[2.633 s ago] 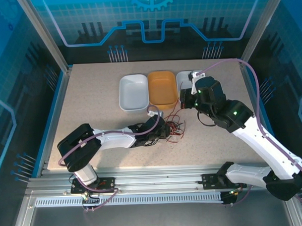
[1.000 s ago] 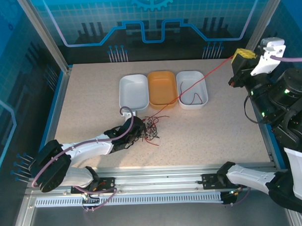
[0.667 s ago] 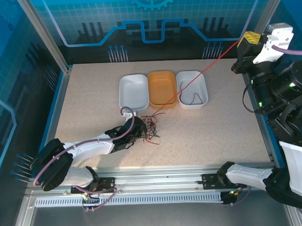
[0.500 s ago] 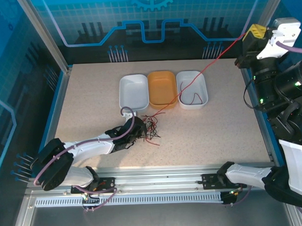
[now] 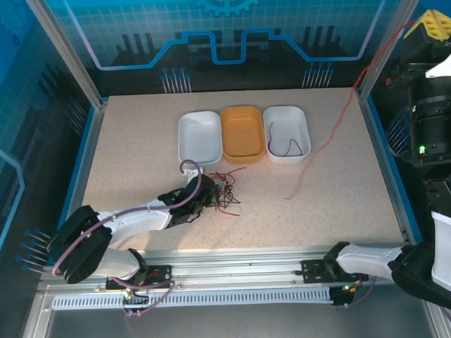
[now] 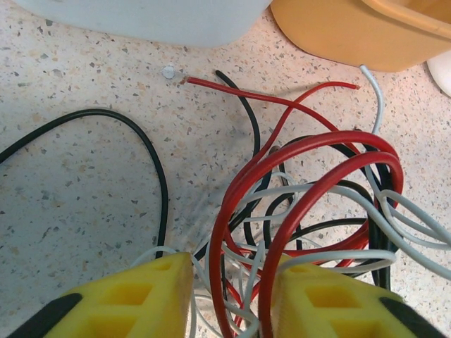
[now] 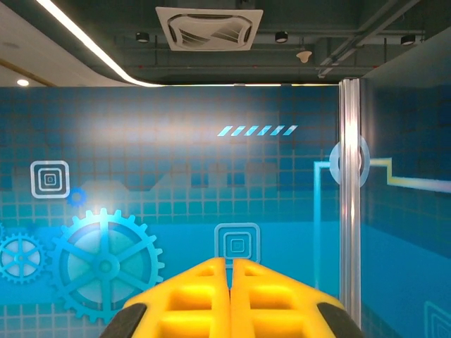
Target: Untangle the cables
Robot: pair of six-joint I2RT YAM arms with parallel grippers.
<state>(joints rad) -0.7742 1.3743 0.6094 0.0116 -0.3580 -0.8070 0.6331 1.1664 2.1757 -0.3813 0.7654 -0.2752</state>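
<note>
A tangle of thin red, black and whitish cables (image 5: 225,190) lies on the table in front of the trays. My left gripper (image 5: 210,195) sits low at its left side. In the left wrist view red loops (image 6: 310,151), a black cable (image 6: 151,151) and whitish strands run between the yellow fingers (image 6: 127,296), which are partly open around the bundle. My right gripper (image 5: 434,19) is high at the far right, its fingers (image 7: 204,289) pressed together. One long red cable (image 5: 335,135) hangs slack from it, with its lower end on the table right of the tangle.
Three trays stand in a row behind the tangle: a white tray (image 5: 181,141), an orange tray (image 5: 224,136) and a second white tray (image 5: 306,136) with a dark red cable (image 5: 288,147) inside. The enclosure's metal post (image 5: 388,41) stands near the right gripper.
My right gripper rose up and to the right, drawing the red cable taut. The cable has come out of the tangle and now hangs slack. The left gripper stayed on the tangle.
</note>
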